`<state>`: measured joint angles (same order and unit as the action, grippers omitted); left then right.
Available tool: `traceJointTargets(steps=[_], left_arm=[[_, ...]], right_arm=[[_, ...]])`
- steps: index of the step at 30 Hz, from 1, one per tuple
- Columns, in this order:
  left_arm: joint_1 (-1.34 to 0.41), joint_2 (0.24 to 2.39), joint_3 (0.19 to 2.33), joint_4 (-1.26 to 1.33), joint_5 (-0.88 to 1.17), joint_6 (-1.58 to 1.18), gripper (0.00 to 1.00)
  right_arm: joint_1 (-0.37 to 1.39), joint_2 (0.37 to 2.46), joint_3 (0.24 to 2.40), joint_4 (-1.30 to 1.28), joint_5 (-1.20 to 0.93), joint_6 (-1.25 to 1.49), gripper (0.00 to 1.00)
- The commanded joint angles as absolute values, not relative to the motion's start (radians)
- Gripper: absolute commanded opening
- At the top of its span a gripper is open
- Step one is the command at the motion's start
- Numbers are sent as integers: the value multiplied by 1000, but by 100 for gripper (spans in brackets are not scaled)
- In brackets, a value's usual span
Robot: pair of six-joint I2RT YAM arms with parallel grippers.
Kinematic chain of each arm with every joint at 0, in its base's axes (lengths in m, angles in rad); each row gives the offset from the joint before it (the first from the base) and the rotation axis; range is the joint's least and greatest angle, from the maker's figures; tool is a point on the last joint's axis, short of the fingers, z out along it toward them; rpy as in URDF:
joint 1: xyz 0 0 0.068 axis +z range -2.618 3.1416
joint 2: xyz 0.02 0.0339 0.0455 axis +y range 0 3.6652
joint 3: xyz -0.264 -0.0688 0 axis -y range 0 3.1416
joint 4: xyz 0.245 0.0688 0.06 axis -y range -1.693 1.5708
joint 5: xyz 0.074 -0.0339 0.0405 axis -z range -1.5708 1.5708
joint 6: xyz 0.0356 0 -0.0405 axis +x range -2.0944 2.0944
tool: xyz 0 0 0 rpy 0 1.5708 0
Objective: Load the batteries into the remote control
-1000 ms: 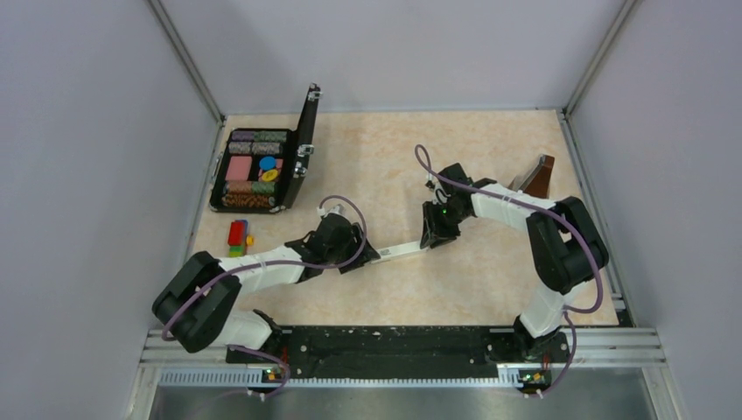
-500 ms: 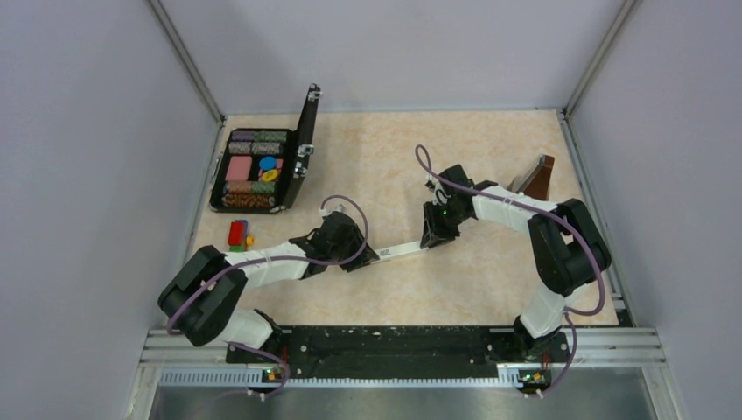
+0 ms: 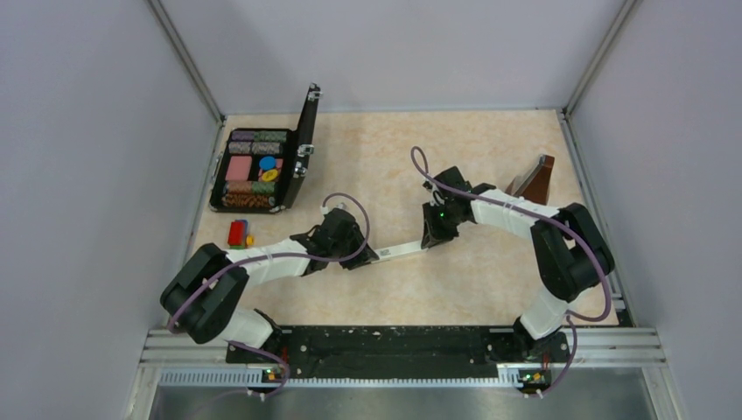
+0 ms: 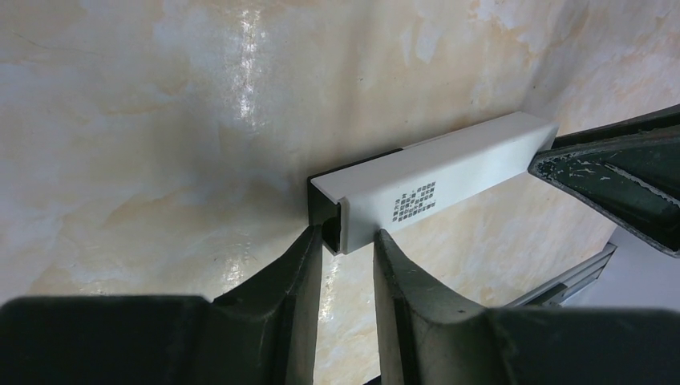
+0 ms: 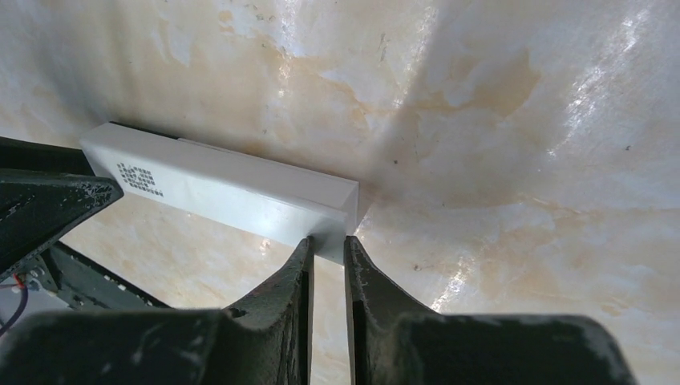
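While left fingers (image 4: 298, 269) and right fingers (image 5: 295, 277) clamp the remote control (image 4: 469, 156), its dot-matrix code (image 4: 414, 201) is illegible.

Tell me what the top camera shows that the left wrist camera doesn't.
Only the top view: the open case, toy blocks, metronome and both whole arms. Only the left wrist view: the remote control's dark end. Both: the remote control, gripped at one end by the left gripper and at the other by the right gripper.
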<state>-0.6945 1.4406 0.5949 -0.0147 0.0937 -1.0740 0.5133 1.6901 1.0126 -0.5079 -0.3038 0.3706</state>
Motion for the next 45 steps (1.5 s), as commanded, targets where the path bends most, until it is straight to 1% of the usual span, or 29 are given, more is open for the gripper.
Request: traceJointTargets(steps=[1, 6, 12, 17, 23, 30, 33, 37, 45], left_arm=[[-701, 1497, 599, 6, 89, -1055, 29], [-701, 1507, 585, 78, 121, -1060, 28], [-703, 1523, 575, 131, 148, -1062, 28], [-704, 1537, 569, 165, 169, -1062, 23], [-717, 1557, 562, 226, 189, -1064, 19], [-737, 1594, 543, 340, 220, -1095, 15], [-742, 1602, 546, 346, 224, -1098, 14], [-742, 1573, 546, 299, 186, -1085, 15], [-735, 1467, 606, 100, 57, -1002, 25]], right_arm=[[570, 1710, 959, -491, -158, 374, 16], [605, 1713, 944, -474, -139, 393, 20], [629, 1720, 923, -426, -172, 426, 21], [636, 1728, 911, -393, -215, 447, 20], [655, 1733, 896, -352, -244, 496, 20], [730, 1758, 884, -295, -220, 600, 20], [759, 1775, 886, -291, -201, 632, 20], [766, 1761, 882, -322, -147, 647, 20], [741, 1683, 950, -422, -59, 635, 22]])
